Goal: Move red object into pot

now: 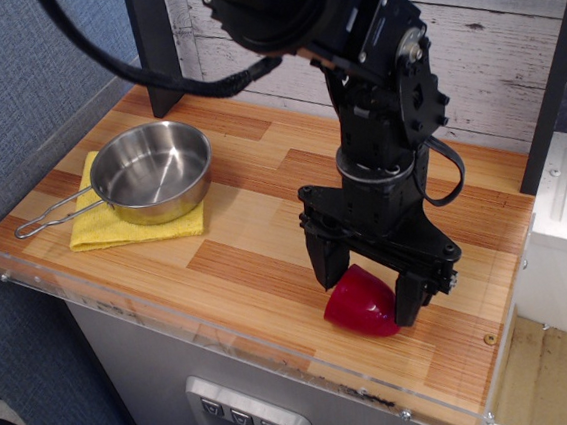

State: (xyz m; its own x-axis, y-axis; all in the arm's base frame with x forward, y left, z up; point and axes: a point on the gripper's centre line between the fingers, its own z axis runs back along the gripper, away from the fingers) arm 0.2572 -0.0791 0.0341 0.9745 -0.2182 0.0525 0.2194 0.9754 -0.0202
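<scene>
The gripper (369, 285) is low over the wooden table (257, 245), near the front right edge. Its two black fingers (325, 262) are spread wide apart, one on each side of the red object (361, 302). The left finger in the picture is just beside the narrow rounded end of the object, and the right one is at the flat end. I cannot tell if the fingers touch it already; they are not closed on it, so the gripper holds nothing.

The red object lies on its side on the table, w/ its flat end turned to the right and toward the front edge. It is well apart from the pot (151, 172).

The pot is at the left side of the table, upright and empty inside. It sits on a yellow cloth (134, 228), and its thin wire handle (51, 216) points to the left front corner.

Behind the gripper, something blue that showed earlier is now hidden from view.
</scene>
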